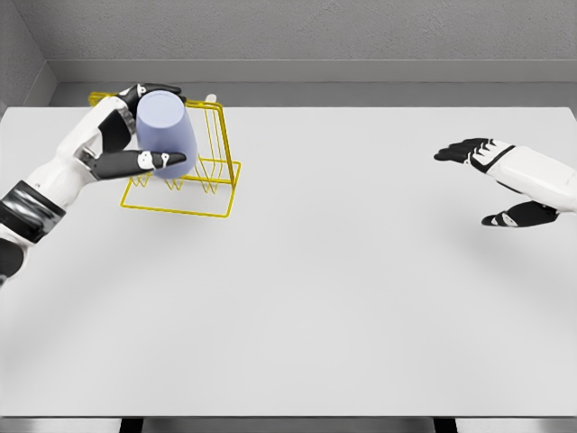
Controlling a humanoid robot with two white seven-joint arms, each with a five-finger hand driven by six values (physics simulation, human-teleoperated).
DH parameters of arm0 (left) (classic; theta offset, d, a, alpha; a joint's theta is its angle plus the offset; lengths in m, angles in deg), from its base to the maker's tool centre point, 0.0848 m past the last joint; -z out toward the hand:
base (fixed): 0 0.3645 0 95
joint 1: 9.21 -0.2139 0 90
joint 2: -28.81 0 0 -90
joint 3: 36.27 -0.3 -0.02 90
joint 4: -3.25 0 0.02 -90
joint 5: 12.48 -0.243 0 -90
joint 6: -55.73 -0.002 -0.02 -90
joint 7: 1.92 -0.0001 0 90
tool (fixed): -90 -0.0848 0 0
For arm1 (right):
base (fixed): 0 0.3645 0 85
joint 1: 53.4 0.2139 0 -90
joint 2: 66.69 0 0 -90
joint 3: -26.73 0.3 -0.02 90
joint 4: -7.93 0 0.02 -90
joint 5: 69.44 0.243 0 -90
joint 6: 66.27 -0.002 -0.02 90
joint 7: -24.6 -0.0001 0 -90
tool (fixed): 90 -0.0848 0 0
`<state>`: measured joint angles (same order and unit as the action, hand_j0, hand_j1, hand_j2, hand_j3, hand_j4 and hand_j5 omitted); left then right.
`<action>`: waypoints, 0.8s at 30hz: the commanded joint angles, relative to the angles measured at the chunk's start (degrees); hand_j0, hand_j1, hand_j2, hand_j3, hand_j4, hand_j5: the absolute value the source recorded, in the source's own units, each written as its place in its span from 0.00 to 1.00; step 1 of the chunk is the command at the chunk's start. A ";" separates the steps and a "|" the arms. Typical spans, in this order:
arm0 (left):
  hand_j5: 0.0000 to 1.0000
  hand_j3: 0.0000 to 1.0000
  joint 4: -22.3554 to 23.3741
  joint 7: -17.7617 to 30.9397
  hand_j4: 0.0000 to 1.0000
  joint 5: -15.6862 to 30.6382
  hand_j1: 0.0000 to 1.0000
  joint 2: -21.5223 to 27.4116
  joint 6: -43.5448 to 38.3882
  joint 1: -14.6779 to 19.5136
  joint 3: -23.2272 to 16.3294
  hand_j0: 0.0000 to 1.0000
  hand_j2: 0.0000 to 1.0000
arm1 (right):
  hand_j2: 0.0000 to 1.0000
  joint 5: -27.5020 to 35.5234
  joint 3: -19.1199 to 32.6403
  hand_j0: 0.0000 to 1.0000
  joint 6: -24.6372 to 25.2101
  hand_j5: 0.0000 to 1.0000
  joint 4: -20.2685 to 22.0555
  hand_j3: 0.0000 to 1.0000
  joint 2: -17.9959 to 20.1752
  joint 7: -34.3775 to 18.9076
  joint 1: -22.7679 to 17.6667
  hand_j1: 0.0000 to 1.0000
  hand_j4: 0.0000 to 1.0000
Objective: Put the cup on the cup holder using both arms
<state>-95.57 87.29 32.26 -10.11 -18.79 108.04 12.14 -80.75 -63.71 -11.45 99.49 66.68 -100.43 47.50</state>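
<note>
There, near the far left corner of the white table, the left hand had its fingers wrapped around the pale blue cup, holding it bottom-up over the yellow wire cup holder; whether cup and rack touched could not be told. The right hand hovered by the right edge, well apart, fingers spread and holding nothing.
</note>
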 commanded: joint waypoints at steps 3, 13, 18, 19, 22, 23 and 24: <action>0.71 0.71 0.03 0.00 0.71 0.08 0.71 -0.98 -0.18 0.35 -0.07 0.71 0.71 | 1.00 0.42 0.00 1.00 0.17 1.00 0.02 1.00 0.05 0.03 0.00 1.00 1.00; 1.00 1.00 1.35 0.00 1.00 -0.45 1.00 -1.60 -0.36 1.23 -0.33 1.00 1.00 | 1.00 0.42 0.00 1.00 0.17 1.00 -0.33 1.00 0.05 0.03 0.00 1.00 1.00; 1.00 1.00 1.61 0.00 1.00 -0.53 1.00 -1.60 -0.45 1.67 -0.42 1.00 1.00 | 1.00 0.42 0.00 1.00 0.17 1.00 -0.42 1.00 0.05 0.03 0.00 1.00 1.00; 1.00 1.00 1.61 0.00 1.00 -0.53 1.00 -1.60 -0.45 1.67 -0.42 1.00 1.00 | 1.00 0.42 0.00 1.00 0.17 1.00 -0.42 1.00 0.06 0.03 0.00 1.00 1.00; 1.00 1.00 1.61 0.00 1.00 -0.53 1.00 -1.60 -0.45 1.93 -0.42 1.00 1.00 | 1.00 0.42 0.00 1.00 0.17 1.00 -0.42 1.00 0.05 0.03 0.00 1.00 1.00; 1.00 1.00 1.61 0.00 1.00 -0.53 1.00 -1.60 -0.45 1.93 -0.42 1.00 1.00 | 1.00 0.42 0.00 1.00 0.17 1.00 -0.42 1.00 0.05 0.03 0.00 1.00 1.00; 1.00 1.00 1.61 0.00 1.00 -0.53 1.00 -1.60 -0.45 1.93 -0.42 1.00 1.00 | 1.00 0.42 0.00 1.00 0.17 1.00 -0.42 1.00 0.05 0.03 0.00 1.00 1.00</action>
<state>-93.95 87.30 31.68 -11.76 -19.23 109.98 11.69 -80.76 -63.71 -11.45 99.06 66.68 -100.43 47.50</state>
